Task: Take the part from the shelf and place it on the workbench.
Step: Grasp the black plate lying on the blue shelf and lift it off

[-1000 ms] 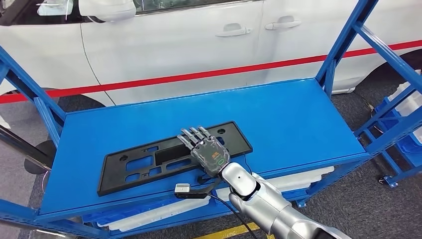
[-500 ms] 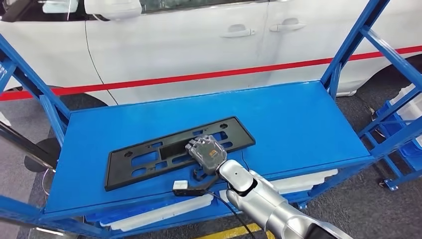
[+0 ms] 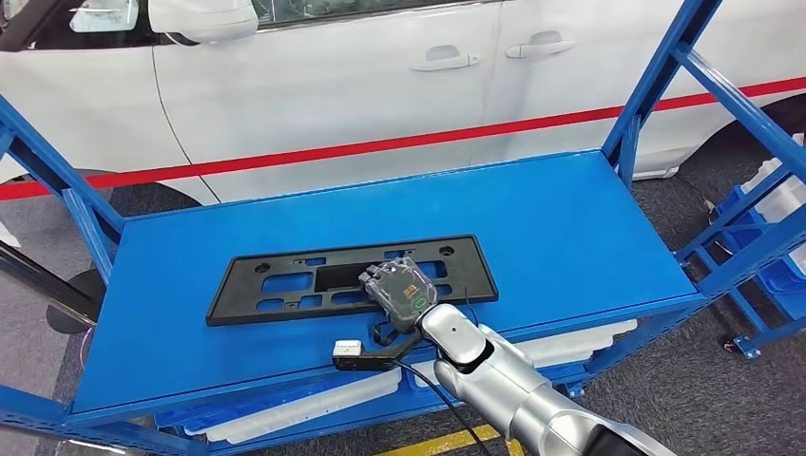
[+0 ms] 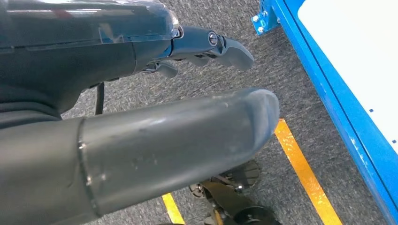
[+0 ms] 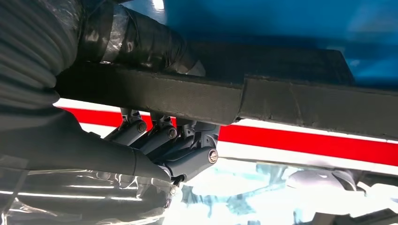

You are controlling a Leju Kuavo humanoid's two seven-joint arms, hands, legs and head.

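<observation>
The part (image 3: 314, 280) is a long flat black plastic plate with cut-outs, lying across the blue shelf (image 3: 570, 228) in the head view. My right hand (image 3: 401, 293) grips its near long edge towards the right end, fingers curled over the plate. In the right wrist view the taped thumb (image 5: 136, 44) lies on one face of the part's edge (image 5: 291, 105) and the dark fingers (image 5: 187, 157) on the other. My left hand (image 4: 164, 93) hangs over the grey floor, its thumb and fingers (image 4: 225, 47) apart with nothing between them.
Slanted blue frame posts (image 3: 656, 81) stand at both ends of the shelf. A white car (image 3: 380, 76) with a red stripe is parked close behind. White trays (image 3: 304, 404) sit on the level below. Another blue rack (image 3: 770, 237) stands to the right. A yellow line (image 4: 305, 173) marks the floor.
My right hand lay flat and spread on the plate a second ago; its fingers have curled onto the near edge. The plate's left end has swung away from the shelf's front.
</observation>
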